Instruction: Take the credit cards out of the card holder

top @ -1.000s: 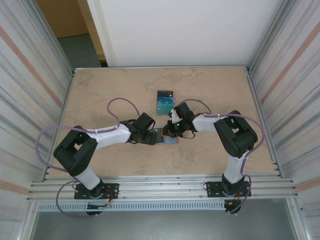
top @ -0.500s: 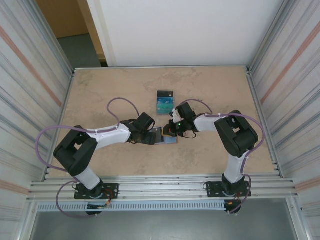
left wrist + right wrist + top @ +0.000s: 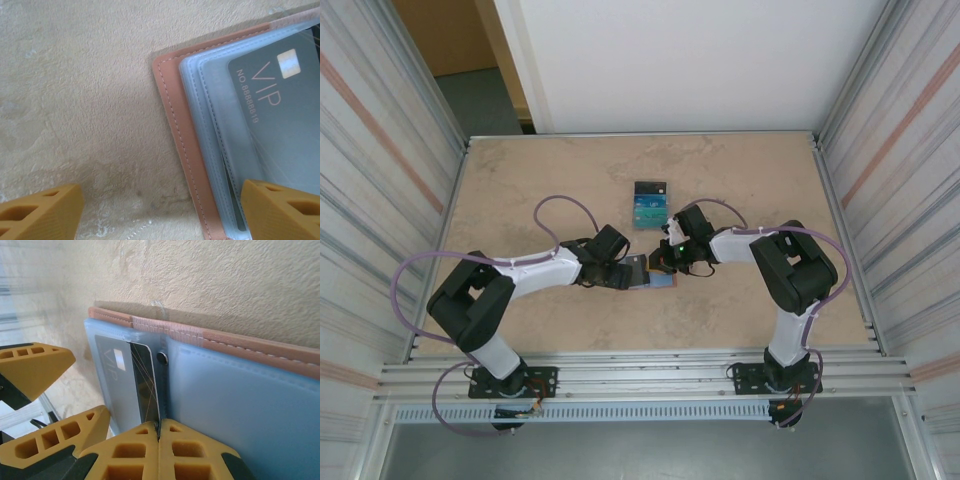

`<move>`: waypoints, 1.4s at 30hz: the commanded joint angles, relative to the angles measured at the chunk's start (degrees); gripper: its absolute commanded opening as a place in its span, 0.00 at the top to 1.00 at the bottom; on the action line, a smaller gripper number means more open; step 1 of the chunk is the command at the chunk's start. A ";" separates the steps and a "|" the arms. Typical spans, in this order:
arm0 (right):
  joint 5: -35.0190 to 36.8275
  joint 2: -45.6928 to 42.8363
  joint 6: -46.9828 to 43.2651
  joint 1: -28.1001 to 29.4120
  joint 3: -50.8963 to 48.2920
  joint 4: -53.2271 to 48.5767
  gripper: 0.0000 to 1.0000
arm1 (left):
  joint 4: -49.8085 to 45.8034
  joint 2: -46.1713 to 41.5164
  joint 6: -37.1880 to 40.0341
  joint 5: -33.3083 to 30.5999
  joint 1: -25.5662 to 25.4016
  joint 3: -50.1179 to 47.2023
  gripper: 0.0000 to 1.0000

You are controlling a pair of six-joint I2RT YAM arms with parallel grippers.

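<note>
The card holder (image 3: 651, 273) lies open on the table between both arms, brown leather rim (image 3: 175, 140) around pale blue pockets (image 3: 235, 390). A grey VIP credit card (image 3: 280, 115) sits inside a clear pocket. A dark credit card (image 3: 144, 385) sticks out of the middle pocket, and my right gripper (image 3: 159, 432) is shut on its near edge. My left gripper (image 3: 162, 210) is open and straddles the holder's left rim, one finger (image 3: 280, 207) on the pockets and the other (image 3: 45, 210) over bare table. More credit cards (image 3: 650, 203), blue and teal, lie stacked farther back.
The beige tabletop (image 3: 540, 190) is boxed in by ribbed metal walls (image 3: 390, 200) left and right and a white panel (image 3: 680, 60) behind. The left gripper's yellow fingers (image 3: 35, 365) stand close beside my right gripper.
The right gripper's jaws have closed the last bit onto the dark card's edge. Both arms and the card holder have barely moved.
</note>
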 commanded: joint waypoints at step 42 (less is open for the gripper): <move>1.58 -3.32 0.64 -0.79 -2.32 -0.79 0.83 | -2.75 5.85 3.06 -0.12 0.60 6.92 0.15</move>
